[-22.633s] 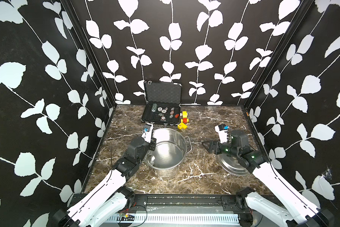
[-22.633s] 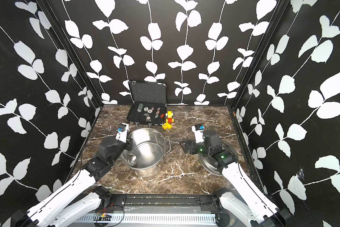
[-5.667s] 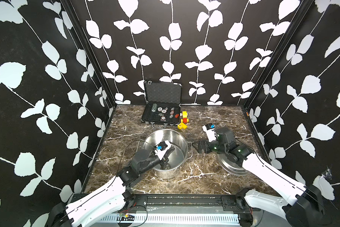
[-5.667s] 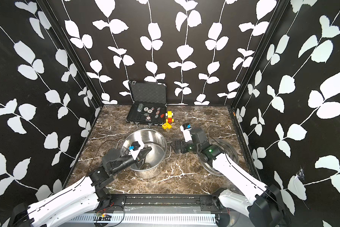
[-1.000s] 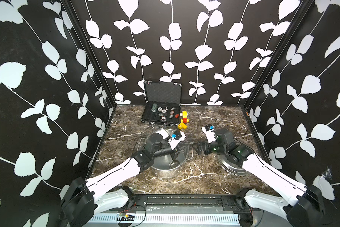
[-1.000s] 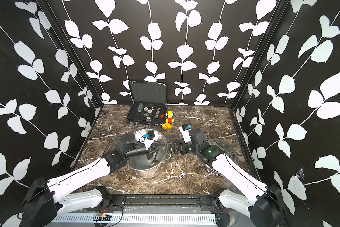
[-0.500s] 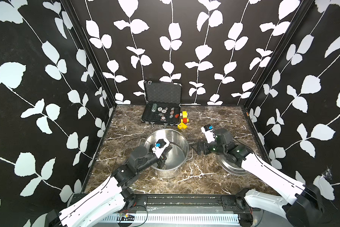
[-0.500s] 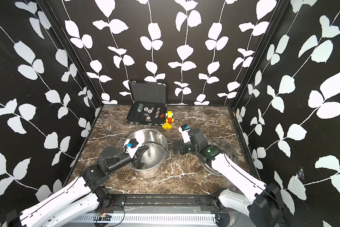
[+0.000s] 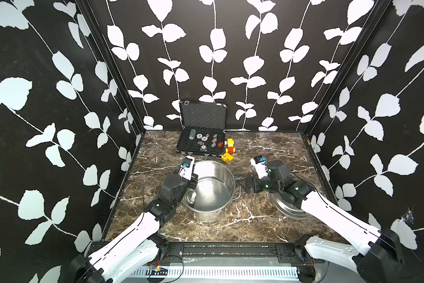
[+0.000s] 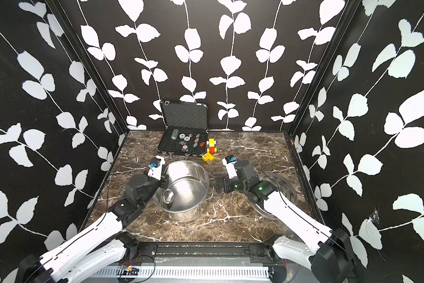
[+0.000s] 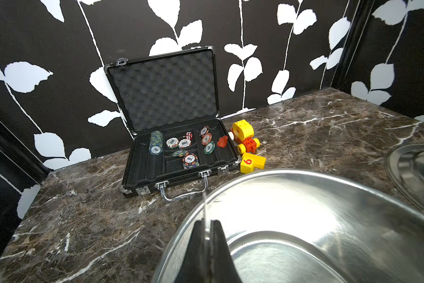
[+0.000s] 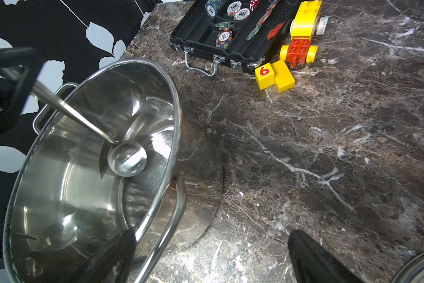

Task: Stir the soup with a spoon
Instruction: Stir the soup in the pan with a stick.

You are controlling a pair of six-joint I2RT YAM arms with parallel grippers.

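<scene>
We found the left pincer (image 11: 205, 224) clamped tight on the thin handle of the spoon (image 12: 83, 120), with the handle's end poking out past its fingertips in the left wrist view. That pincer hung at the left rim of the steel pot (image 9: 211, 214), which stood near the middle of the marble tabletop (image 9: 267, 144). From there the spoon slanted down into the pot, and its small round bowl sat low inside, on the robot's left side of the pot. We could not tell whether the bowl touched the bottom.

The right pincer (image 12: 212, 234) was spread wide and held nothing. It sat low beside the pot's right side handle (image 12: 180, 208), and the right wrist view showed one finger in front of the rim and the other out over bare marble. Whether that finger touched the pot we could not tell.

The round steel lid (image 9: 284, 207) lay flat on the tabletop, partly under the right arm. At the back stood an open black poker chip case (image 11: 164, 93), with a yellow and red toy vehicle (image 11: 245, 138) and yellow blocks (image 11: 252, 163) just beside it.
</scene>
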